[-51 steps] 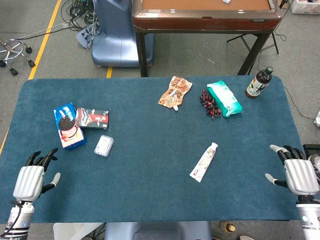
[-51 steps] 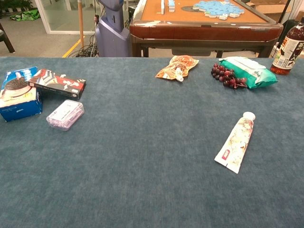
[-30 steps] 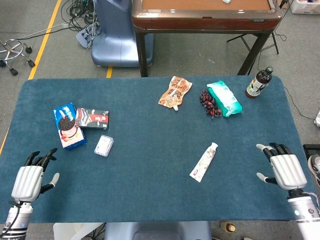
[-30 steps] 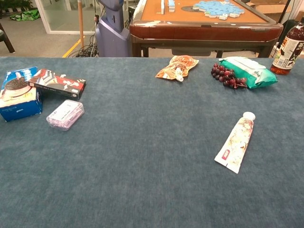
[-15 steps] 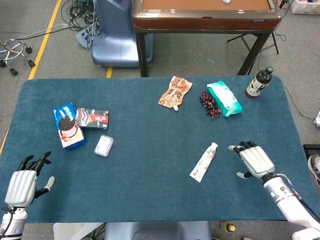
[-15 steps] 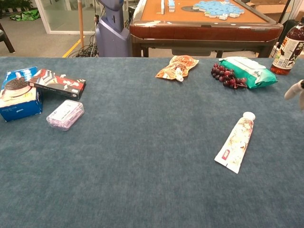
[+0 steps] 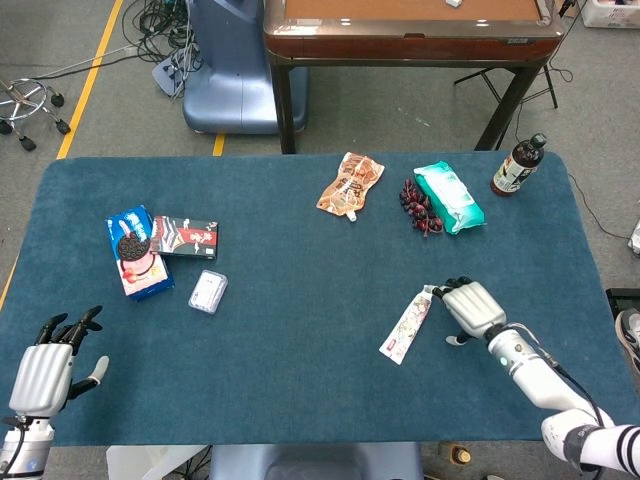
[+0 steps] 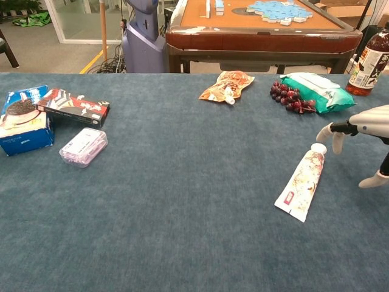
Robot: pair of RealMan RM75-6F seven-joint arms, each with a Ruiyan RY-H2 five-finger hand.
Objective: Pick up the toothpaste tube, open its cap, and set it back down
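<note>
Toward the front-right part of the table (image 7: 300, 400): right hand (image 7: 472, 306), released, fingers apart, holding nothing, fingertips (image 8: 324, 131) just beside the cap end of the toothpaste tube (image 7: 409, 323); from the chest view, hovering a little above the cloth, contact with the cap not clear. Tube flat on the blue cloth, cap still on, pointing toward the far edge, crimped end toward the front edge, lying slightly aslant.

At the front-left corner: left hand (image 7: 45, 370), likewise released, fingers spread, grasping nothing, well apart from everything else; seen in the head view only.

Farther out, near the middle of the far edge: orange snack pouch (image 7: 351, 183), then a bunch of dark grapes (image 7: 417, 208) touching a teal wipes packet (image 7: 449, 196) on its right. At the far-right corner: dark bottle (image 7: 518, 165), upright, with a black cap.

Toward the left edge: blue cookie box (image 7: 136, 251), a dark flat box (image 7: 186, 236) just beside it on the right, touching or nearly so. Slightly nearer the front edge from those, a small clear plastic case (image 7: 208, 291), lying flat and apart from both.

Beyond the far edge, on the floor: brown wooden table (image 7: 410, 30), a blue-grey machine base (image 7: 235, 70), cables and a yellow floor line.
</note>
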